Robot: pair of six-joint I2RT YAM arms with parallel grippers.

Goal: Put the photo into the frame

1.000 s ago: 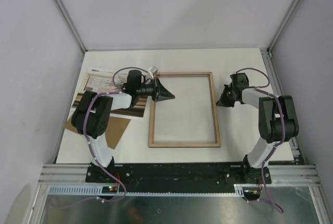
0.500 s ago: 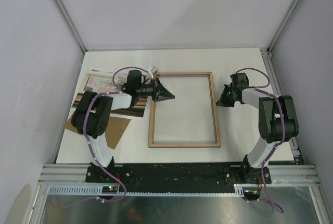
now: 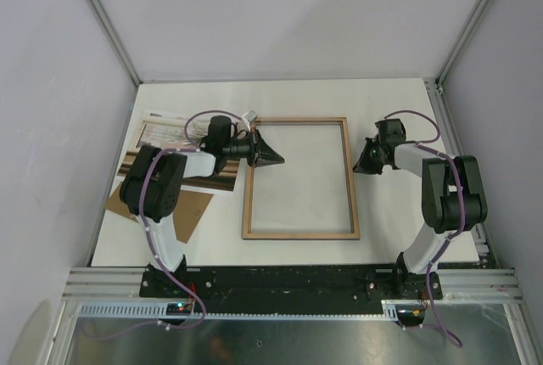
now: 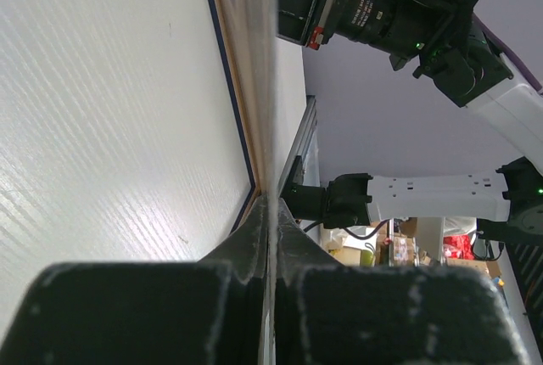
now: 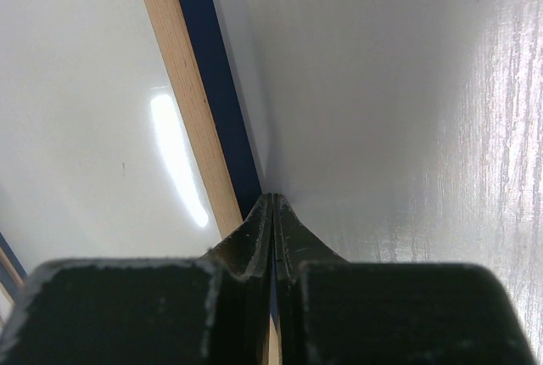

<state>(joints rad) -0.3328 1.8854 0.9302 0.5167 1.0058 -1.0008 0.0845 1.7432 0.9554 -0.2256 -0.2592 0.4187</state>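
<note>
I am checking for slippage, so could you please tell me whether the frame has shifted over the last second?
No. The frame keeps the same gap to the near edge of the table.

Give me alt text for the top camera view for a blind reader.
A thin rectangular wooden-rimmed picture frame lies flat on a white table, with the shut left gripper above its opening and the shut right gripper beside its right rail. A paper photo print and brown cardboard board lie left, partly under the left arm.
</note>
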